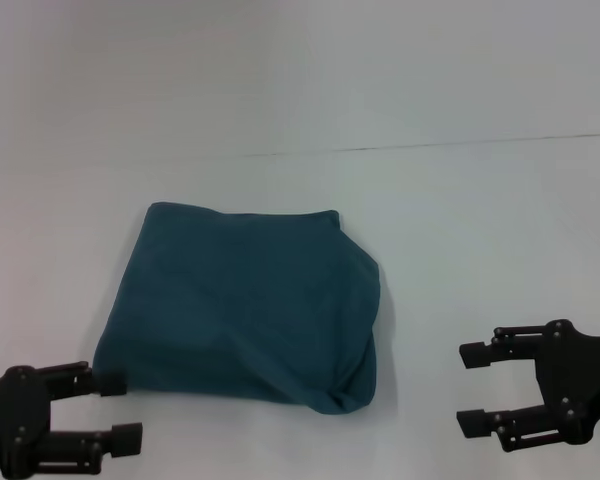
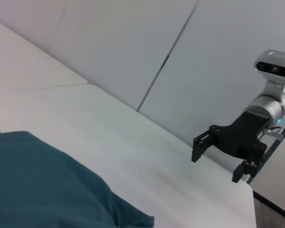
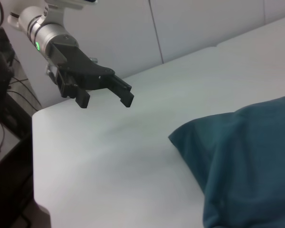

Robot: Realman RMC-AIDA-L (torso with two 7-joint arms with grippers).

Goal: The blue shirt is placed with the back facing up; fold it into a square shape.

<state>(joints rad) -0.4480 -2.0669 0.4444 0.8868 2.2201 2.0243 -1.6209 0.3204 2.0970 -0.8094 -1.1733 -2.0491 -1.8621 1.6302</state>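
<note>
Claws, left (image 1: 118,410) and right (image 1: 470,388), gape, flanking folded blue shirt (image 1: 245,305).

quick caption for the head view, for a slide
Blue shirt folded into a rough square on the white table, with the left gripper and right gripper open at either side.

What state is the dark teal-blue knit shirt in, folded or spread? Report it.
Folded. The dark teal-blue knit shirt lies on the white table as a compact, roughly square bundle, no sleeves or collar showing, its right edge thick and rounded.
</note>
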